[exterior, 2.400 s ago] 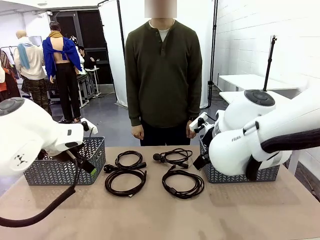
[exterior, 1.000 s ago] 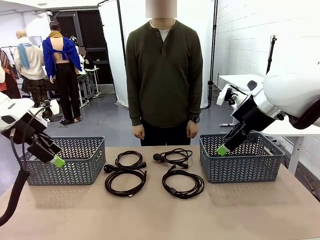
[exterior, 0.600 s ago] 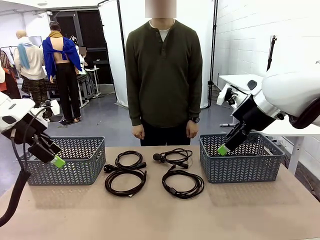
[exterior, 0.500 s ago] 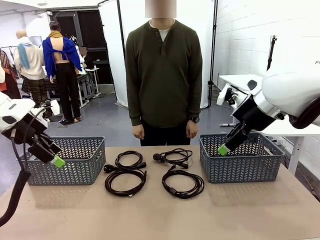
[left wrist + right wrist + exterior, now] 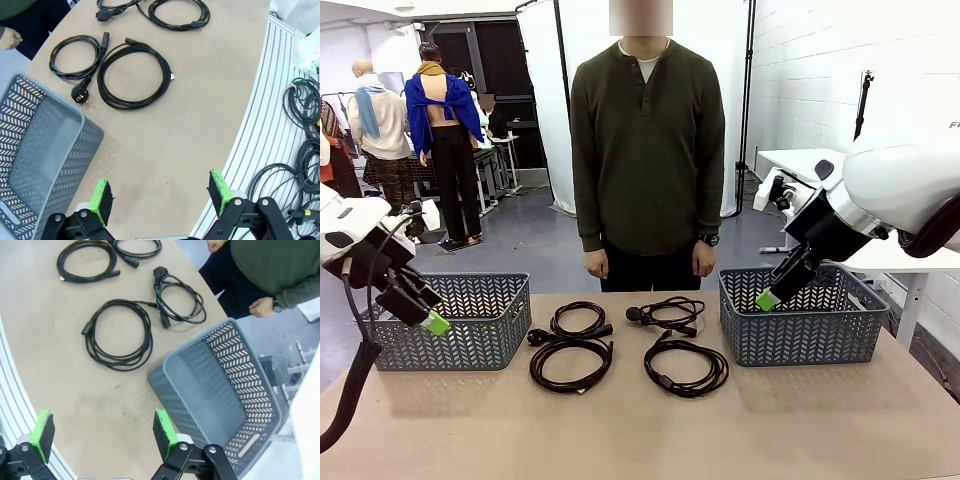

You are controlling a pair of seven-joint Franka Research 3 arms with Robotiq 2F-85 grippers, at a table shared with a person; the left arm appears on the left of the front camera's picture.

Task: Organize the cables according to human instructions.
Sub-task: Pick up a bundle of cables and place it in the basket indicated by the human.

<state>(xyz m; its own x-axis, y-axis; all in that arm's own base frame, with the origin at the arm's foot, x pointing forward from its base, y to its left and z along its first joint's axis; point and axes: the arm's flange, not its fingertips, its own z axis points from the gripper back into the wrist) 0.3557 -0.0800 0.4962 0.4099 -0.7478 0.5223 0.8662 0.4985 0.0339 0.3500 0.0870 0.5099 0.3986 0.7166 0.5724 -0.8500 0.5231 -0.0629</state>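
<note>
four cables (image 5: 570, 362), each a black coiled loop, lie close together in a two-by-two cluster at the middle of the tan table (image 5: 620, 430). the near pair are the larger, rounder coils. the far pair are smaller, with chunky plugs sticking out at the side. none of them is held or touched. a grey lattice left basket (image 5: 470, 330) stands just beside the cluster on one side and a matching right basket (image 5: 810, 335) just beside it on the other, both upright on the table. the person (image 5: 647, 150) in a dark olive shirt stands at the far edge behind the cables, hands (image 5: 595, 264) hanging down at the sides. the left gripper (image 5: 160, 194) hovers above the table by the outer end of the left basket, its green-padded fingers spread wide with only bare tabletop between them. the right gripper (image 5: 103, 429) hangs in the air over the inner end of the right basket, also released, its fingers wide apart and grasping nothing.
</note>
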